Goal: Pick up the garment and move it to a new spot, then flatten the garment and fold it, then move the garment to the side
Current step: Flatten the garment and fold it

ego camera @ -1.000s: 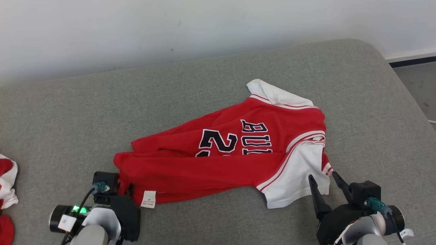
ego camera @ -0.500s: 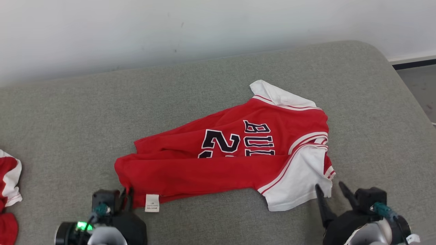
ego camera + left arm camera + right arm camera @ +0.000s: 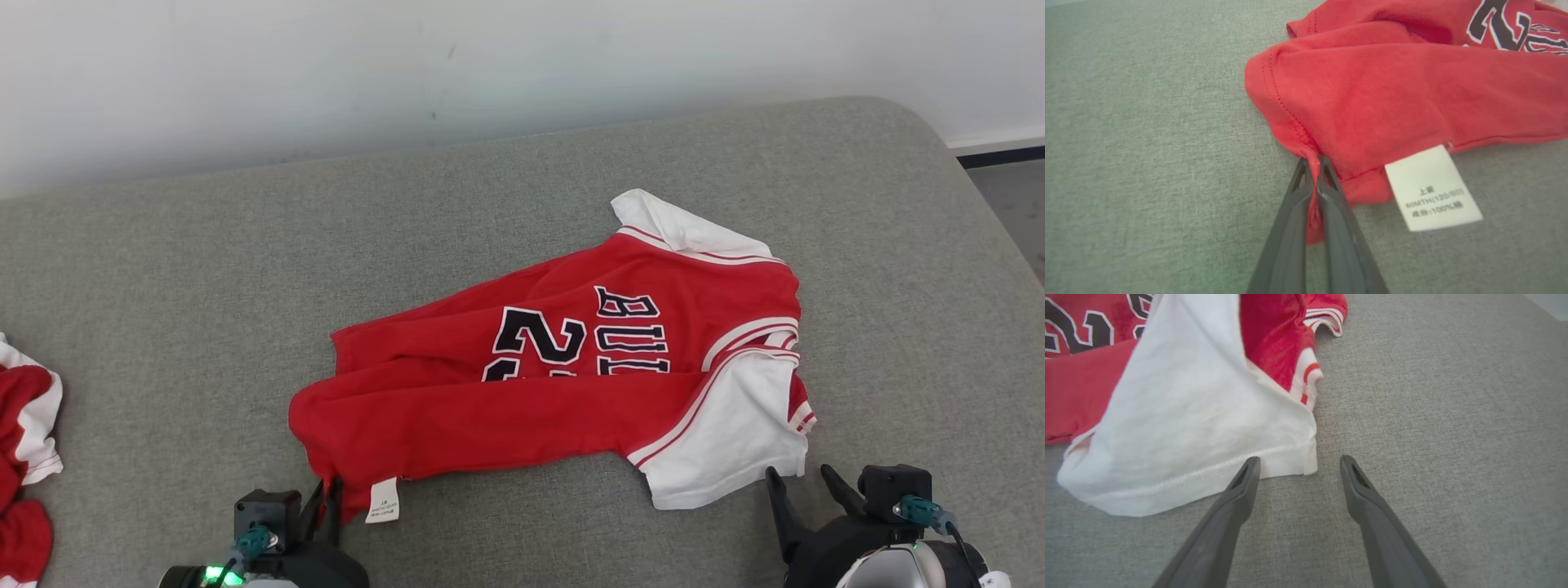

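A red jersey garment with white sleeves and black lettering lies crumpled on the grey cushion. My left gripper is at its near left corner, shut on the red hem, which is pinched to a point between the fingers. A white care label hangs just right of that grip. My right gripper stands open at the near right, its fingertips level with the hem corner of the white sleeve, which lies on the cushion between them.
Another red and white garment lies at the cushion's far left edge. A white wall runs behind the cushion. The cushion's rounded right edge drops to the floor. Bare grey cushion lies right of the sleeve.
My left gripper has shut on the hem corner and drawn it toward the near edge. My right gripper stays open by the sleeve. The camera has shifted slightly.
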You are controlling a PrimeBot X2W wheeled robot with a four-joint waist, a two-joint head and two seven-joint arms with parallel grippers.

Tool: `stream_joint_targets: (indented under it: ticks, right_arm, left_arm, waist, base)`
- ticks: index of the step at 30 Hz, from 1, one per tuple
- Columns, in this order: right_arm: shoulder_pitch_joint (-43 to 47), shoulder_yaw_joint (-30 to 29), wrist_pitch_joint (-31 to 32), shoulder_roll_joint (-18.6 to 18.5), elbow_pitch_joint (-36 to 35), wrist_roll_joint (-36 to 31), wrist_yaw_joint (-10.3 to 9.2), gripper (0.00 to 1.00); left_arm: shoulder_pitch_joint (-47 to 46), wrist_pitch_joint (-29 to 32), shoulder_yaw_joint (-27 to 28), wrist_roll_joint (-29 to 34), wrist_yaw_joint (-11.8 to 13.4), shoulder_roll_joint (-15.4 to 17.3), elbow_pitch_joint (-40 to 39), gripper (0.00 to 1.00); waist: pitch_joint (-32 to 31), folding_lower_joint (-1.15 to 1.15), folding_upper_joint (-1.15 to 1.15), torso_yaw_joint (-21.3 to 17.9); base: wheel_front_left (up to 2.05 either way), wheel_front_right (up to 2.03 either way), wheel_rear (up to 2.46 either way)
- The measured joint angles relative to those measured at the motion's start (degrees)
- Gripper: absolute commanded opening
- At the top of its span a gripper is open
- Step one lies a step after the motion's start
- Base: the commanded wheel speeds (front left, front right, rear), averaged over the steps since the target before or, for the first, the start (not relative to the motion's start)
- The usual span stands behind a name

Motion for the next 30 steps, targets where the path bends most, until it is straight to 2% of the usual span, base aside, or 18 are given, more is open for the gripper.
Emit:
stream_joint_targets:
  ticks: [14, 16, 17, 24, 27, 30]
  right_arm:
    - [-6.2, 3.7, -3.2, -0.4, 8.9, 0.5, 0.0, 1.0]
    - [-6.9, 4.9, -3.9, -0.5, 9.6, 0.7, 0.0, 0.42]
    - [-7.1, 5.5, -4.5, -0.7, 9.8, 0.9, 0.0, 0.0]
    - [-6.8, 8.0, -7.0, -1.2, 8.2, 2.6, 0.0, 0.0]
    - [-5.5, 8.9, -7.9, -1.4, 2.5, 4.9, 0.0, 0.0]
    - [-5.0, 9.4, -7.8, -1.5, -6.2, 11.0, 0.0, 0.0]
  left_arm:
    - [-1.0, 0.3, -0.8, -0.6, 0.1, 0.6, -1.0, 0.0]
    - [-1.2, 0.3, -0.8, -0.7, 0.1, 0.6, -1.0, 0.0]
    - [-1.2, 0.3, -0.8, -0.8, 0.1, 0.7, -1.0, 0.0]
    - [-1.3, -1.8, -0.3, -2.8, -0.1, 0.5, -1.6, 0.0]
    - [-1.3, -3.6, 1.1, -5.6, -1.1, -0.3, -3.6, 0.0]
    - [-1.4, -4.5, 2.5, -9.2, -2.1, -0.8, -6.7, 0.0]
  waist:
    - [1.1, 0.0, 0.0, -0.4]
    - [1.2, 0.0, 0.0, -0.5]
    - [1.2, 0.0, 0.0, -0.5]
    - [0.2, 0.0, 0.0, -0.6]
    - [-0.5, 0.0, 0.0, -0.7]
    - [-1.2, 0.0, 0.0, -0.8]
  base:
    - [0.0, 0.0, 0.0]
    - [0.0, 0.0, 0.0]
    - [0.0, 0.0, 0.0]
    - [0.0, 0.0, 0.0]
    - [0.0, 0.0, 0.0]
    - [0.0, 0.0, 0.0]
